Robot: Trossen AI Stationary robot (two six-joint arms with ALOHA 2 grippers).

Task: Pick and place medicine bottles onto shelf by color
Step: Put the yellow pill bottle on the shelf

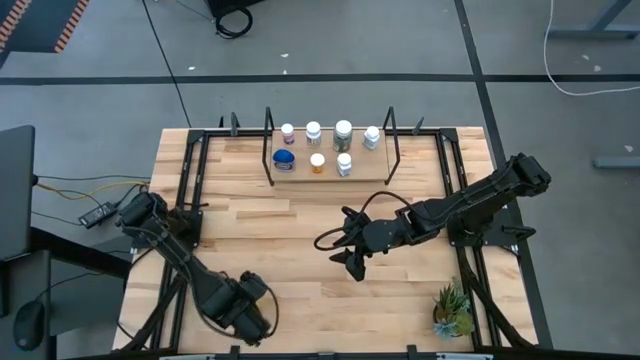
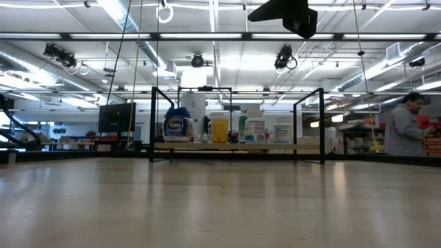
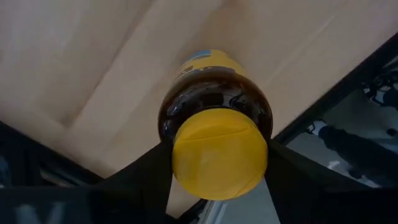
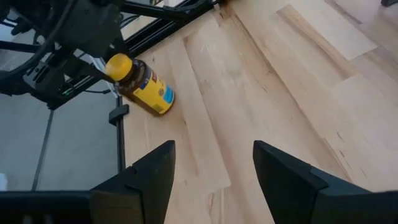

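An amber-yellow medicine bottle (image 3: 214, 118) with a yellow cap hangs near the table's front left corner, its bottom clear of the wood (image 4: 163, 102). My left gripper (image 3: 219, 168) points down over it, shut on the bottle. The high view hides the bottle under that gripper (image 1: 250, 312). My right gripper (image 1: 350, 258) hangs open above the table's middle, its fingers (image 4: 155, 174) apart with nothing between them. The shelf (image 1: 330, 176) at the far middle bears several medicine bottles, among them a blue-lidded one (image 1: 285, 159) and a small orange one (image 1: 317, 162). My left gripper pinches the bottle's yellow cap (image 3: 180, 155) between its two fingers, one on each side of the cap. The fingers come from above, pointing down. The bottle's body shows below the cap, bottom end off the table.
Black metal frame bars (image 4: 118, 146) run along the table's left edge close to the bottle. A small green potted plant (image 1: 452, 310) stands at the front right corner. Bare wood lies between the arms and the shelf. A person (image 2: 406, 127) stands far back in the room.
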